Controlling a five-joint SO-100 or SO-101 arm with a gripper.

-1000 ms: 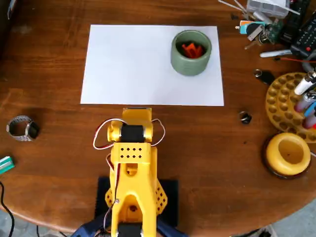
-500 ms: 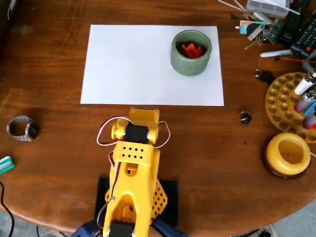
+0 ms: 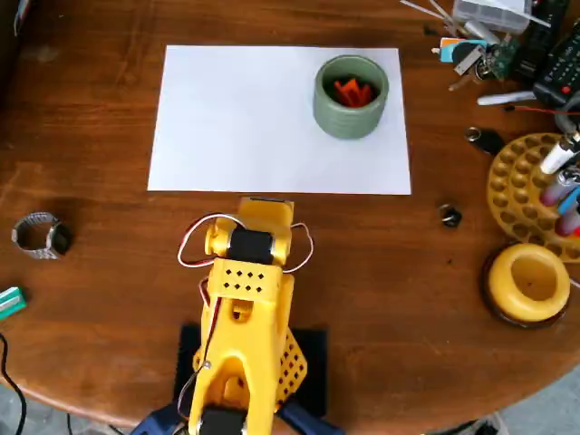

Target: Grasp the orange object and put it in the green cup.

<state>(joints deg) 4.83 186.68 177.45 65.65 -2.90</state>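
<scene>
Arm moved slightly right lately; orange object (image 3: 354, 91) inside green cup (image 3: 351, 119), end effector state unclear.

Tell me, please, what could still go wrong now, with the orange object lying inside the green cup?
1. The green cup stands near the paper's right edge; a bump could tip it and spill the orange object.
2. The folded arm carries loose wires that could snag as it moves.
</scene>
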